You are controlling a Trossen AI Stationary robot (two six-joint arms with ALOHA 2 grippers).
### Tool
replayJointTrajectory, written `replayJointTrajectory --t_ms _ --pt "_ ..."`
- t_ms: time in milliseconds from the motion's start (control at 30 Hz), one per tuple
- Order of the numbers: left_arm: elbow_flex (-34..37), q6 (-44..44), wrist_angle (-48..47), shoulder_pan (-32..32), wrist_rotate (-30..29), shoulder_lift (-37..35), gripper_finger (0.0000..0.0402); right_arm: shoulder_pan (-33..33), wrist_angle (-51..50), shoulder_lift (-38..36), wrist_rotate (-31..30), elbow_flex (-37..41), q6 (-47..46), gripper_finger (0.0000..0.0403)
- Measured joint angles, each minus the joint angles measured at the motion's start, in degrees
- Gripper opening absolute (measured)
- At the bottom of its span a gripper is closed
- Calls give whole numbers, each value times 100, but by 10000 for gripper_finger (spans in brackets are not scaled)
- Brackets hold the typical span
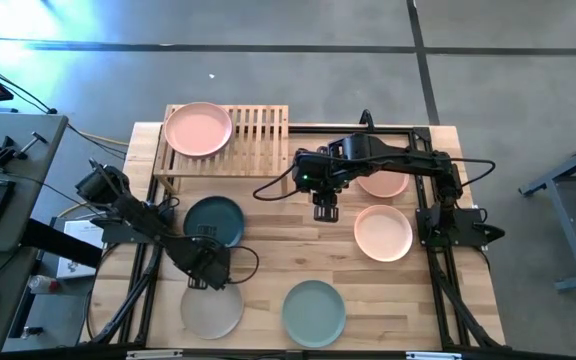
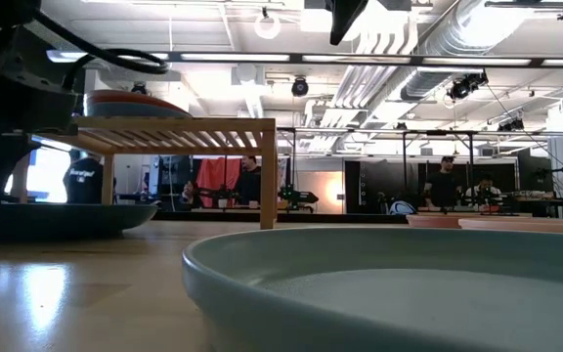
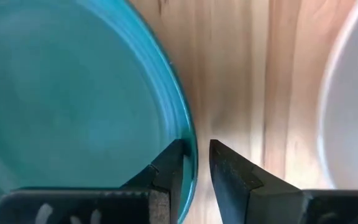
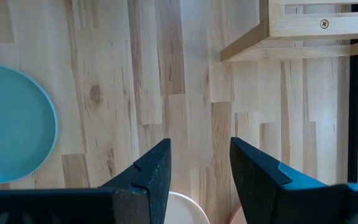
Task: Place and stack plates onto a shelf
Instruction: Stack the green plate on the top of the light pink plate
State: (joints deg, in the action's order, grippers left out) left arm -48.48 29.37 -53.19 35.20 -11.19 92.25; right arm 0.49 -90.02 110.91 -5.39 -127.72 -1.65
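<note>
Shelf (image 1: 258, 140): sits at the table's far-left part; your stack on it shows a peach plate (image 1: 198, 129) on top, with other plates under it in the low view. The shelf's right half is bare slats.

Teal plate (image 1: 214, 221): flat on the table just in front of the shelf. Left gripper (image 3: 196, 163) is at its near rim, one finger over the inside of the plate, the other outside, jaws partly closed with a narrow gap across the rim. You cannot yet call it a firm grip.

Beige plate (image 1: 211, 309): just beside the left gripper, near edge of the table.

Sage plate (image 1: 314, 312): near edge, centre.

Pink plate (image 1: 383, 232): right side; another plate (image 1: 384, 184) behind it, partly under the right arm.

Right gripper (image 4: 199, 163): hovers over bare wood mid-table, fingers partly open, holding nothing.

Risks you should watch:
- Thin rim bite: the plate may slip or tilt when lifted.
- Outer finger may scrape the wood or nudge the plate away as it closes.
- A lifted plate may knock the shelf's front edge.
</note>
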Motion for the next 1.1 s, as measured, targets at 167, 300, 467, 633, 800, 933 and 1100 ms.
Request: replayJointTrajectory --t_ms 167,300,467,633,800,933,1100 --pt "-5 174 231 0 59 0 26 0 0 0 0 0 1 141" --pt "-24 301 285 -2 150 -11 7 0 0 0 0 0 7 141" --pt "-199 510 286 0 269 -3 4 0 1 0 0 0 11 141" --pt "-660 781 -40 0 298 -2 2 0 0 0 0 0 12 141" --pt "-1237 1113 -698 7 336 -1 1 0 0 0 0 0 12 141" --pt "-1785 1372 -1313 18 317 0 1 0 0 0 0 0 14 141" --pt "-2455 1407 -1864 90 298 0 1 0 0 0 0 0 14 141"
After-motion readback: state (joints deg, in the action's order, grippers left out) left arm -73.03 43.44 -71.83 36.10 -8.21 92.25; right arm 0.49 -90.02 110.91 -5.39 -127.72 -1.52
